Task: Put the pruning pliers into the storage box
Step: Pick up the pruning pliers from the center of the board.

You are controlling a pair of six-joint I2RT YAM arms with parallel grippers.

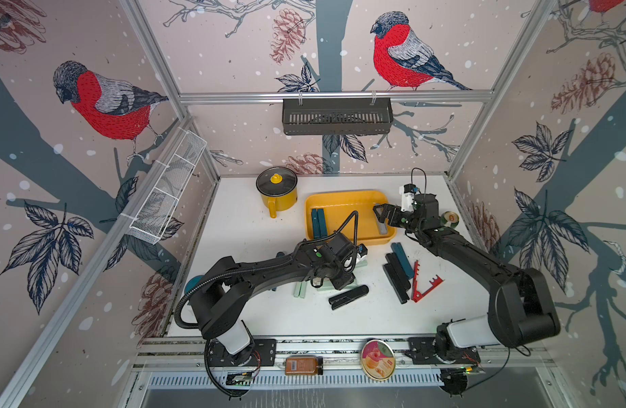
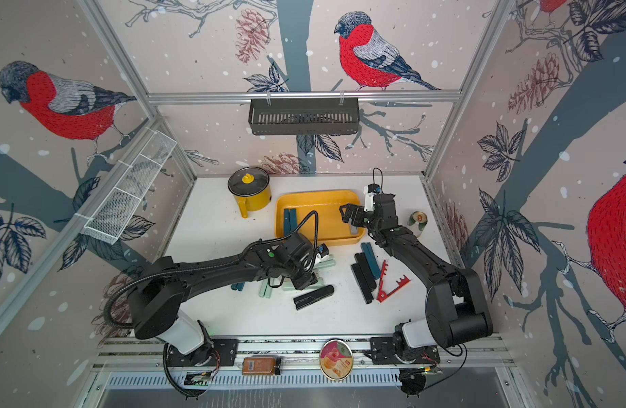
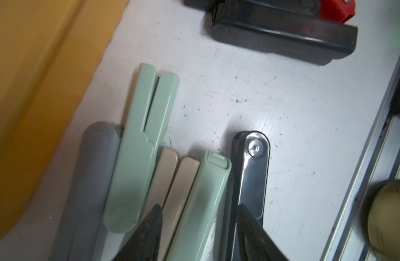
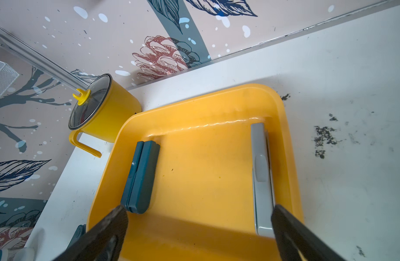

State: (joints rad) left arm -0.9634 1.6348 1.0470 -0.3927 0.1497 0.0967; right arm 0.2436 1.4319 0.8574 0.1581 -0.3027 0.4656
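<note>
The yellow storage box (image 1: 340, 193) (image 4: 194, 99) holds teal pruning pliers (image 4: 140, 176) and a grey pair (image 4: 261, 176). My right gripper (image 4: 200, 214) hangs open over the box's right end, nothing between its fingers. My left gripper (image 3: 198, 209) is down in a pile of pliers in front of the box. Its jaws straddle a beige pair (image 3: 172, 192) and a mint pair (image 3: 203, 203); whether they press on them is unclear. Mint (image 3: 147, 144), grey (image 3: 93, 180) and black pliers (image 3: 251, 176) lie alongside. Further black (image 1: 396, 279), teal (image 1: 402, 259) and red toothed pliers (image 1: 424, 284) lie to the right.
A yellow lidded pot (image 1: 277, 190) stands left of the box and a can (image 1: 450, 218) by the right wall. The black pair (image 1: 348, 297) by my left gripper lies at mid-table. A black basket (image 1: 336, 116) and white mesh basket (image 1: 166, 190) hang on the walls. A jar (image 1: 302, 365) and tin (image 1: 377, 359) sit on the front rail.
</note>
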